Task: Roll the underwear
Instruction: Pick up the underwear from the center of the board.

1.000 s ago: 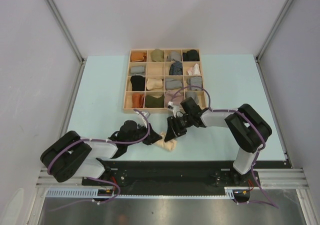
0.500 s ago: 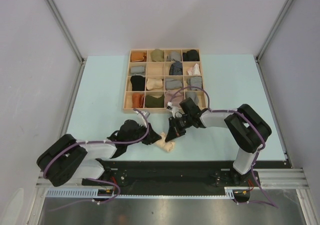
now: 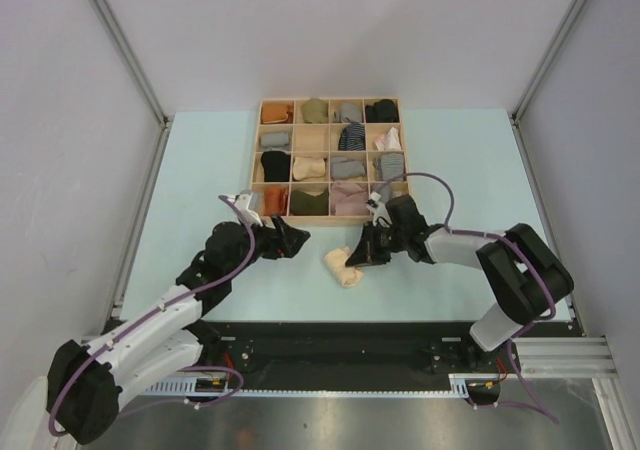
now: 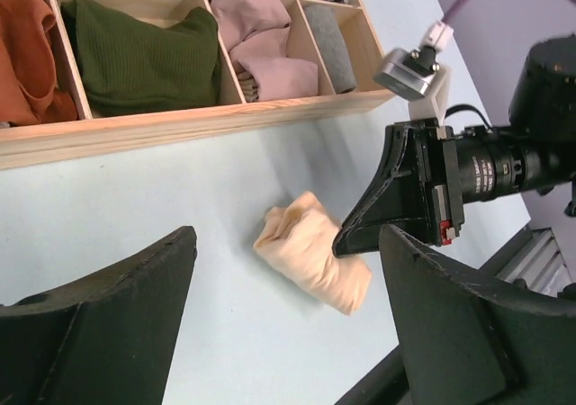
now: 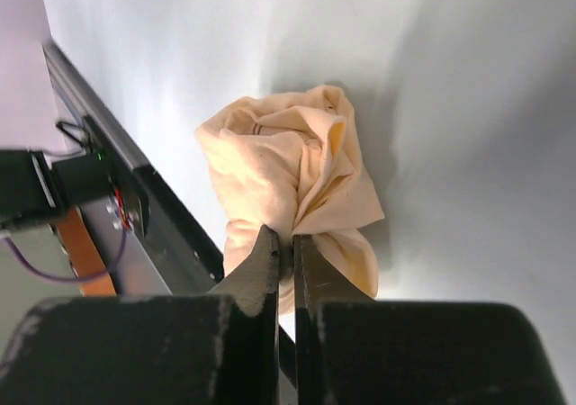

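Bundled loosely, the cream underwear (image 3: 343,267) lies on the desk (image 3: 190,190) between the wooden organiser (image 3: 254,160) and the front edge. The right claw (image 5: 293,237) clenches a loose fold while the left claw (image 3: 298,240) hangs released nearby. Tucking that fold in snugly, without dragging, should keep the roll compact.

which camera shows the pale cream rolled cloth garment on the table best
Right wrist: the pale cream rolled cloth garment is large, folds clear. Left wrist shows it smaller, beside the right gripper; top view, tiny.
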### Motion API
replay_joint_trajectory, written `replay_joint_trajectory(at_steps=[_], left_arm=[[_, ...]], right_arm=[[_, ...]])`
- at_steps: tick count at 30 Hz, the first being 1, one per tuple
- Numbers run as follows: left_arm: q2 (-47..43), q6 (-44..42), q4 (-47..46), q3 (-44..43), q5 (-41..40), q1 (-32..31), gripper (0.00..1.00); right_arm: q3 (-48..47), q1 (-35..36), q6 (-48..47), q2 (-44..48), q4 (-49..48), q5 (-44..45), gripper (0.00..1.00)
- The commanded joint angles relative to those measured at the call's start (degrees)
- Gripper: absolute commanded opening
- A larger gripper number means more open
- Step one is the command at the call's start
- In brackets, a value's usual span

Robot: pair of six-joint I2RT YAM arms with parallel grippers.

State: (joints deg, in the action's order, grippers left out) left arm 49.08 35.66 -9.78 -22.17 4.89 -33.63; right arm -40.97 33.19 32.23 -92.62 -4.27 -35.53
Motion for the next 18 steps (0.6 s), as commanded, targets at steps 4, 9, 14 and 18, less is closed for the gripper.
replay_joint_trajectory(at_steps=[4, 9, 14, 18], left_arm=[[1.7, 7.57, -10.94, 7.04, 5.12, 0.67, 0.82], [7.42, 13.73, -25.26, 13.02, 7.68, 0.49, 0.77], [14.01, 17.24, -34.67, 16.01, 7.6, 0.14, 0.7], [19.71, 19.71, -43.8, 17.86, 7.16, -0.47, 0.65]], right_arm=[[9.59, 0.38, 15.75, 7.53, -17.07, 10.55, 0.0], [13.72, 3.28, 22.87, 9.12, -26.2, 15.66, 0.0], [14.95, 7.5, 28.23, 7.37, -30.26, 21.72, 0.0], [15.66, 8.56, 31.84, 3.86, -35.88, 22.26, 0.0]])
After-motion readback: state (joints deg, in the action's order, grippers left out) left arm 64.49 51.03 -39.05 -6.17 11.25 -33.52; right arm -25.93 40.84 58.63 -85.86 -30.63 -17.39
